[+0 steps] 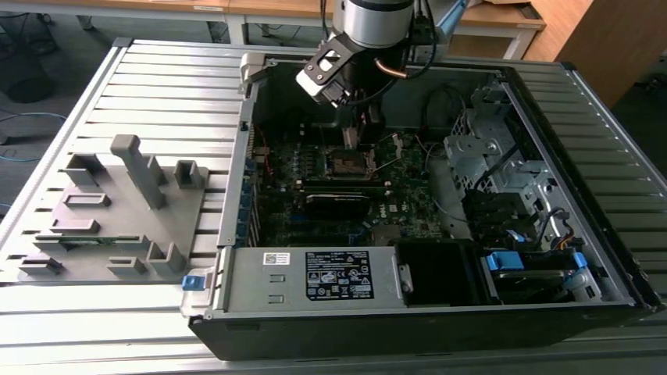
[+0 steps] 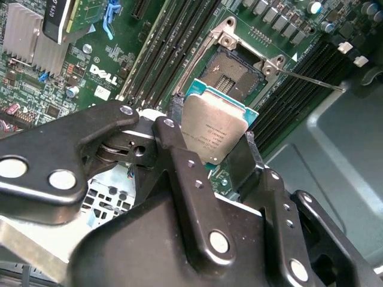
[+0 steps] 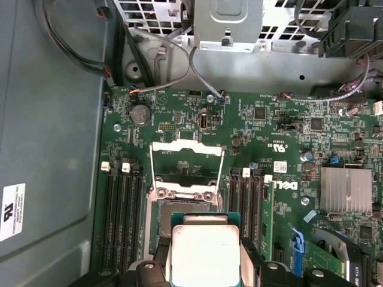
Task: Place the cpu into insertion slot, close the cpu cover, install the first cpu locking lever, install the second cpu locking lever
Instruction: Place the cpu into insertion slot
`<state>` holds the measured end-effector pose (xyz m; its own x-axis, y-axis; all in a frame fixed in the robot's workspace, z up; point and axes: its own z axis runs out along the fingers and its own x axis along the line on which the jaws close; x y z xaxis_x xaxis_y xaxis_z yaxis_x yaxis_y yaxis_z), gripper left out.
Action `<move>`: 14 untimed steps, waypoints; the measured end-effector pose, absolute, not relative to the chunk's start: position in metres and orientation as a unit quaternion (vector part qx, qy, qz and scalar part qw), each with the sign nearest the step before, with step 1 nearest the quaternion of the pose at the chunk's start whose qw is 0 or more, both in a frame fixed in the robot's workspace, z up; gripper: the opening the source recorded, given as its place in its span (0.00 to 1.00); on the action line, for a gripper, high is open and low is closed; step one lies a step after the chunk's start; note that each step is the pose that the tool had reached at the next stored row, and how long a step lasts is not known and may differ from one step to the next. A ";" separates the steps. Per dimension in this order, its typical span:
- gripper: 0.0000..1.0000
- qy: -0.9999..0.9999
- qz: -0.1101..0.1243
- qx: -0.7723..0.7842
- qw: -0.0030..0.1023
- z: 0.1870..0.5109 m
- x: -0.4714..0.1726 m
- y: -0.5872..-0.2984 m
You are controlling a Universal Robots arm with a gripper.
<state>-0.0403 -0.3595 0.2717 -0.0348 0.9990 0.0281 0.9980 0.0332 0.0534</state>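
My gripper (image 2: 212,136) is shut on the cpu (image 2: 210,127), a flat square chip with a dull grey metal top, held by its edges between two black fingers (image 2: 178,156). The cpu (image 3: 203,254) hangs just above the circuit board, beside and partly over the insertion slot (image 3: 179,210). The insertion slot (image 2: 232,73) lies uncovered, its dark contact field showing inside a silver rim. The cpu cover (image 3: 187,160) is swung back, away from the slot. A thin lever rod (image 2: 311,81) sticks out sideways from the slot. In the exterior view the gripper (image 1: 352,137) hovers over the slot (image 1: 349,162).
Black memory slots (image 3: 122,209) flank the socket on both sides. A finned heatsink (image 3: 348,190), cables (image 3: 179,69) and a drive cage (image 1: 490,148) crowd the case. The power supply (image 1: 312,275) is at the front. A grey fixture (image 1: 115,207) stands at the exterior view's left.
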 end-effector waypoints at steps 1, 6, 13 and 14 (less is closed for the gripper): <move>0.54 0.719 0.029 0.695 0.008 0.272 -0.040 -0.359; 0.54 0.719 0.029 0.695 0.008 0.270 -0.040 -0.359; 0.54 0.719 0.029 0.695 0.008 0.270 -0.040 -0.359; 0.54 0.719 0.029 0.695 0.008 0.270 -0.040 -0.359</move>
<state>-0.0403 -0.3595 0.2697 -0.0348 0.9990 0.0282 0.9980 0.0332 0.0535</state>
